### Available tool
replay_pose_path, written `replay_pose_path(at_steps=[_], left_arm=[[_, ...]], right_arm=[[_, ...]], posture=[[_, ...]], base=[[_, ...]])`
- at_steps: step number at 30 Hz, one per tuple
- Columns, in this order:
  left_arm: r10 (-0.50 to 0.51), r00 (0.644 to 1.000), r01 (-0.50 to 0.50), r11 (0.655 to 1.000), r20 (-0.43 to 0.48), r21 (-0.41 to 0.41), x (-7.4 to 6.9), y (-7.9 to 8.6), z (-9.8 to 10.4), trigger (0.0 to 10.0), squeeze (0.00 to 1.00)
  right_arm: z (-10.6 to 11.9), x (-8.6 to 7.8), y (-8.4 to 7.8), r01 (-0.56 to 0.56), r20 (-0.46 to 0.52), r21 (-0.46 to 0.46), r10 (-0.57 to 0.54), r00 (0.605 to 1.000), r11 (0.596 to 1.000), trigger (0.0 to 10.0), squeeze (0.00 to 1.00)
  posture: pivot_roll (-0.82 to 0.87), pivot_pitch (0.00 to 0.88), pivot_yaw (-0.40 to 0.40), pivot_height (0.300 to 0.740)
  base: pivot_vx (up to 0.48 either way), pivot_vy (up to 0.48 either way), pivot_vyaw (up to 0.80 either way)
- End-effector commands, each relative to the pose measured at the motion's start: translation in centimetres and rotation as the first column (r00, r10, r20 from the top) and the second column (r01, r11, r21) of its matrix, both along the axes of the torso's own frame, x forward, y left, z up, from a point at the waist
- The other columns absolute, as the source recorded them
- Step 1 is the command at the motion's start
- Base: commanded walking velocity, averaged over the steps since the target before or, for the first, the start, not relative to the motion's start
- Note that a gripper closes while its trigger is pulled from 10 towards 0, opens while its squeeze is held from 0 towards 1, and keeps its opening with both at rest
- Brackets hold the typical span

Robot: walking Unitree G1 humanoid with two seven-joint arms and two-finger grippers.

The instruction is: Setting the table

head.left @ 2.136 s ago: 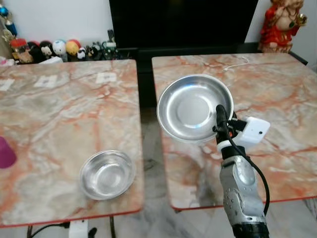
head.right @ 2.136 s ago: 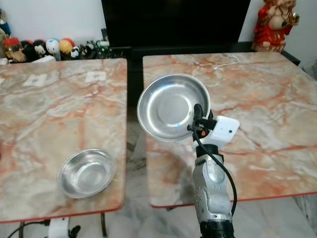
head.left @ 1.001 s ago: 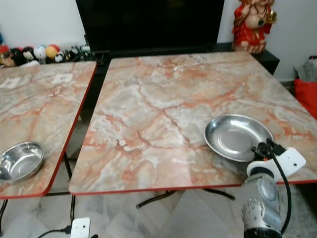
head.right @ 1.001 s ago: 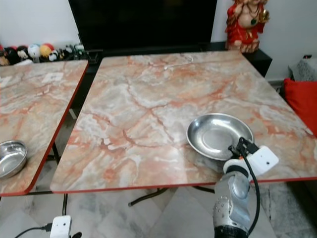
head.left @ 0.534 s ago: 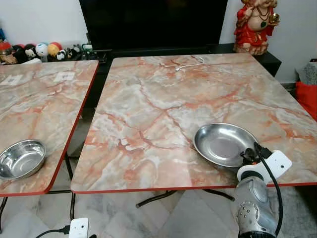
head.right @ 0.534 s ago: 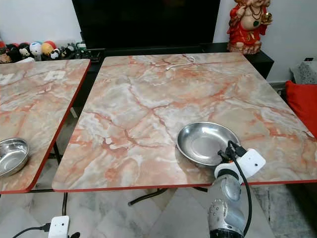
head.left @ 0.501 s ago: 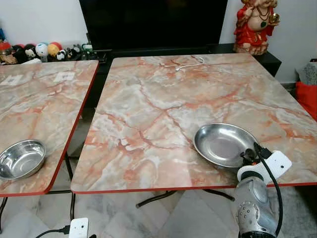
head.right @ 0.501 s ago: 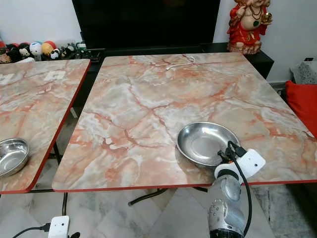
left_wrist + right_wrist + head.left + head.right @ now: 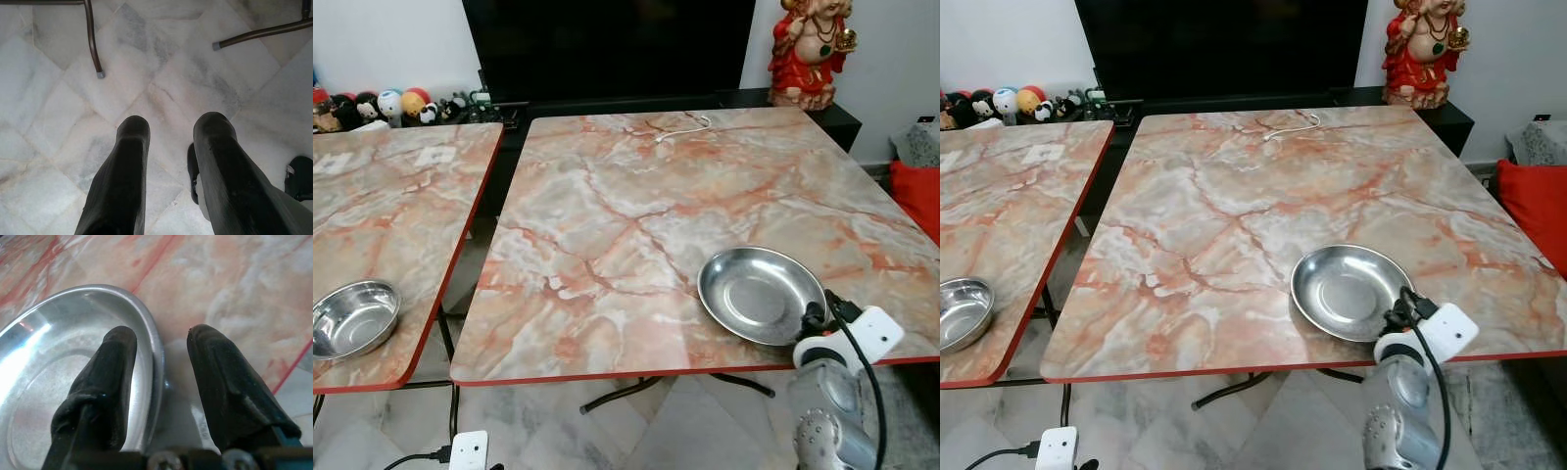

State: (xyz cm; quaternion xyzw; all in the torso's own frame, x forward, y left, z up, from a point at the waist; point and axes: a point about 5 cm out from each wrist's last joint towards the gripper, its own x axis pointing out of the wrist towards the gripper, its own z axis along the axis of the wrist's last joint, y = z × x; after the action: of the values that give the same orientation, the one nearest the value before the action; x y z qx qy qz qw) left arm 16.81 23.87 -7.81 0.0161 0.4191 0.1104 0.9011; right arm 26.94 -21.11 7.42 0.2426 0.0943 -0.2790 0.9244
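Right tool: black fingers apart, straddling the near-right rim of the shallow round shiny steel dish, no clamp. Dish sits flat on the glossy pink-veined marble worktop with red edging, near its front-right edge. Small steel bowl on the left worktop. Left tool hangs over the white tiled floor, fingers apart.

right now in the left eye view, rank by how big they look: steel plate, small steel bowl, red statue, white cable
1. steel plate
2. red statue, partly cut off by the frame and farther away, so unsure
3. small steel bowl, partly cropped
4. white cable, thinnest
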Motion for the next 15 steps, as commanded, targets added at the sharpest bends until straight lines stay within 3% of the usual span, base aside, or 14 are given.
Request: replay_pose_path(at_steps=[1,5,7,8,9,10,14,15], left_arm=[[-0.016,0.999,0.017,1.0,-0.032,0.009,-0.5,0.2,-0.2,10.0,0.0],[-0.018,0.999,0.018,1.0,-0.033,0.009,-0.5,0.2,-0.2,10.0,0.0],[-0.017,0.999,0.017,1.0,-0.031,0.009,-0.5,0.1,-0.2,10.0,0.0],[-0.014,0.999,0.015,1.0,-0.03,0.008,-0.4,0.1,-0.2,10.0,0.0],[-0.014,0.999,0.015,1.0,-0.03,0.008,-0.4,0.1,-0.2,10.0,0.0],[-0.014,0.999,0.014,1.0,-0.03,0.008,-0.5,0.1,-0.2,10.0,0.0],[-0.019,0.999,0.019,1.0,-0.034,-0.001,-0.5,0.0,-0.3,10.0,0.0],[-0.019,0.999,0.019,1.0,-0.034,-0.001,-0.5,0.0,-0.3,10.0,0.0]], right_arm=[[0.3,-0.1,0.9,-0.034,0.009,0.005,0.034,0.999,0.999,10.0,0.0],[0.9,-0.3,0.9,-0.046,0.029,-0.053,0.047,0.998,0.998,10.0,0.0],[1.8,-0.4,0.7,-0.046,0.063,-0.144,0.055,0.996,0.989,10.0,0.0],[2.8,-0.4,0.8,-0.081,0.08,-0.271,0.106,0.991,0.959,10.0,0.0],[2.8,-0.4,0.8,-0.081,0.08,-0.271,0.106,0.991,0.959,10.0,0.0],[3.3,-0.1,1.3,-0.132,0.08,-0.345,0.169,0.982,0.929,10.0,0.0],[3.8,0.8,2.5,-0.256,0.102,-0.426,0.327,0.94,0.868,10.0,0.0],[3.8,0.8,2.5,-0.256,0.102,-0.426,0.327,0.94,0.868,10.0,0.0]], posture=[[-0.11,0.0,0.02,0.74],[-0.11,0.0,0.019,0.74],[-0.11,0.0,0.018,0.74],[-0.12,0.0,0.022,0.74],[-0.12,0.0,0.022,0.74],[-0.12,0.0,0.027,0.74],[-0.13,0.0,0.031,0.74],[-0.13,0.0,0.031,0.74]], base=[[0.0,0.0,0.0],[0.0,0.0,0.0],[0.0,0.0,0.0],[0.0,0.0,0.0],[0.0,0.0,0.0],[0.0,0.0,0.0],[0.0,0.0,0.0],[0.0,0.0,0.0]])
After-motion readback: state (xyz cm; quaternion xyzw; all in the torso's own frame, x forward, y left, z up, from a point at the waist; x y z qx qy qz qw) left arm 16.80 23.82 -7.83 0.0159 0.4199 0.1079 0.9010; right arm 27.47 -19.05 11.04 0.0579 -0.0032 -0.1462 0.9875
